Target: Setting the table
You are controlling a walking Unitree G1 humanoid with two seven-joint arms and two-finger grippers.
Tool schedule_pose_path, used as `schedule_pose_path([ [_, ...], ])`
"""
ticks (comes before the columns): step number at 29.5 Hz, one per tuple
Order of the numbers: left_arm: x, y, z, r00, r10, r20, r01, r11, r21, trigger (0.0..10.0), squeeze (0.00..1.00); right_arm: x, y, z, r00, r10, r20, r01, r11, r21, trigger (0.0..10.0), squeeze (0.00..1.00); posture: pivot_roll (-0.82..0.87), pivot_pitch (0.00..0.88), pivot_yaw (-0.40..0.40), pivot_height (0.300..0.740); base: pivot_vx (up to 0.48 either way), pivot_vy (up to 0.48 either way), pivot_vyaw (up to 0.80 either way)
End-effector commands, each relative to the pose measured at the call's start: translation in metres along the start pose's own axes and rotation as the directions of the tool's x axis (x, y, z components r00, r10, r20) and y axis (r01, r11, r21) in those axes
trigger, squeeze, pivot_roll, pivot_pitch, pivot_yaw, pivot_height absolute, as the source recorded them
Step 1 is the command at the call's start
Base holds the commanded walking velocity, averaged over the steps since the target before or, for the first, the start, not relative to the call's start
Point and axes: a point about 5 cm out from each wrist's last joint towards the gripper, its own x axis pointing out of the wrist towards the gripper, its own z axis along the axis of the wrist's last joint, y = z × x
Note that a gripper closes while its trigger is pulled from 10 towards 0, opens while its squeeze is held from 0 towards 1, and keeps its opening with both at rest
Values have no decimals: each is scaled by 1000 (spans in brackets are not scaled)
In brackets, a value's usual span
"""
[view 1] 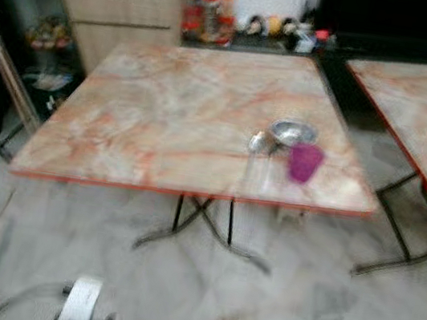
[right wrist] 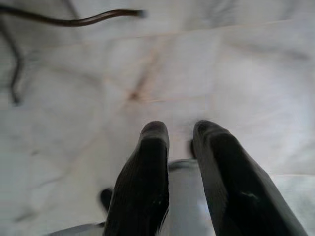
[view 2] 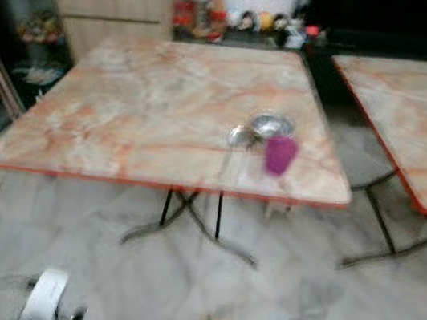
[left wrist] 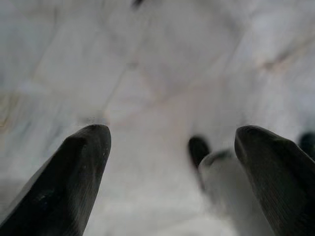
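Purple cup beside steel bowl on table, well ahead of both tools, left tool spread, right tool nearly closed.

Silver-white arms with looping cables; each gripper has two long, rounded black fingers.

both arms hang low. the left hand has its fingers spread wide; the right hand has them nearly together.

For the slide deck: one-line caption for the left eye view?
Blurred approach: marble-top table bearing steel bowl, spoon and purple cup near its front right edge.
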Motion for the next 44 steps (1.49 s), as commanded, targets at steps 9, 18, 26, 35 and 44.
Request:
schedule_pose_path([
  [9,2,-3,4,1000,-5,13,5,1000,0,10000,0,1,-2,10,999,-1,41,1,1000,10,10000,0,-49,0,64,740,0,0,0],
  [18,5,-6,15,998,3,59,-2,1000,-28,10000,0,5,8,22,995,45,91,-46,999,4,10000,0,-46,0,60,740,0,0,0],
  [26,6,-5,26,992,23,127,-17,998,-54,10000,0,7,18,36,983,105,151,-88,989,-117,10000,0,-42,0,57,740,0,0,0],
  [35,2,12,46,951,147,270,-105,980,-167,10000,0,5,56,71,895,306,325,-205,929,-308,10000,0,-44,0,54,740,0,0,0],
  [44,-6,22,73,871,232,432,-143,963,-228,10000,0,-5,90,98,778,458,430,-260,858,-443,10000,0,-38,0,47,740,0,0,0],
])
